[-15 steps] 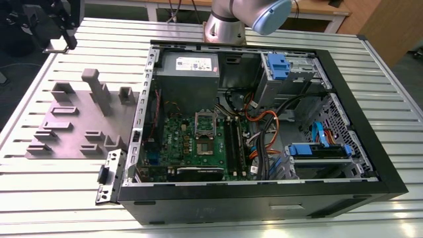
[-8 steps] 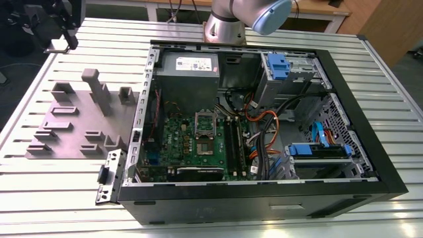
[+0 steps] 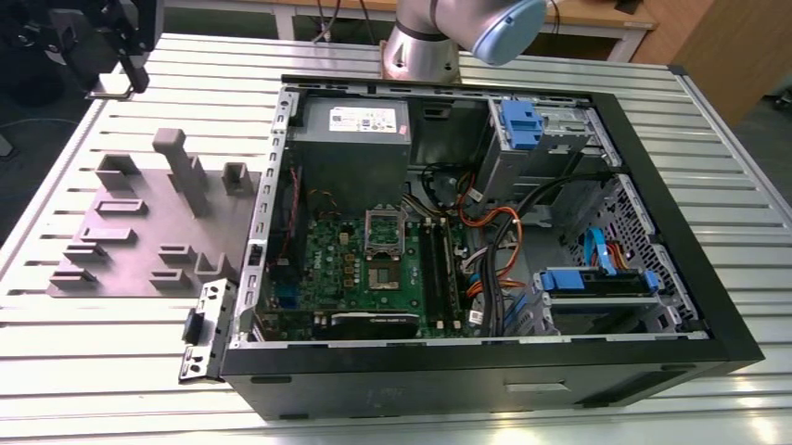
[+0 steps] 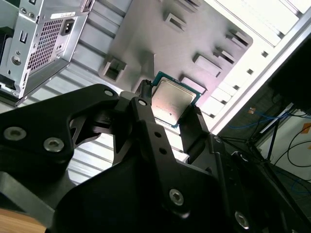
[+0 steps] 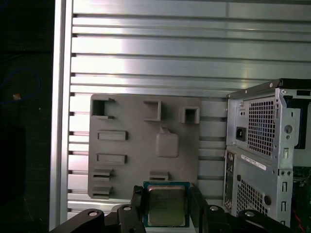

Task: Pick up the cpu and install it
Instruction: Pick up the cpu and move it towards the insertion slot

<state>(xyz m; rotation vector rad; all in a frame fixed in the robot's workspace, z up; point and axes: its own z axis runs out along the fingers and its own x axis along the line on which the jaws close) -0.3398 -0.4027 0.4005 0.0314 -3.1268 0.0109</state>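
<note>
Gripper [image 4: 171, 106]: closed on the cpu [image 4: 173, 98]. In both wrist views its two black fingers [image 5: 137, 203] press opposite edges of the chip, which sits between the fingertips with its dull metal top facing the cameras and its green rim showing at the corners.

Cpu location: in the gripper's grasp, lifted clear of the table [image 3: 124, 371], touching nothing but the fingers.

Grey tray [image 5: 126, 141]: lies flat on the slatted table just beyond the gripper. In the first wrist view the held chip overlaps the tray's near edge.

Computer case [image 3: 693, 306]: lies open on the table to one side of the gripper, past the tray. Its perforated rear panel [image 5: 257, 145] appears beside the gripper in the first wrist view.

Motherboard [image 3: 359, 278]: inside the case, well apart from the gripper. Its socket frame [image 3: 384, 232] sits near the board's middle.
</note>
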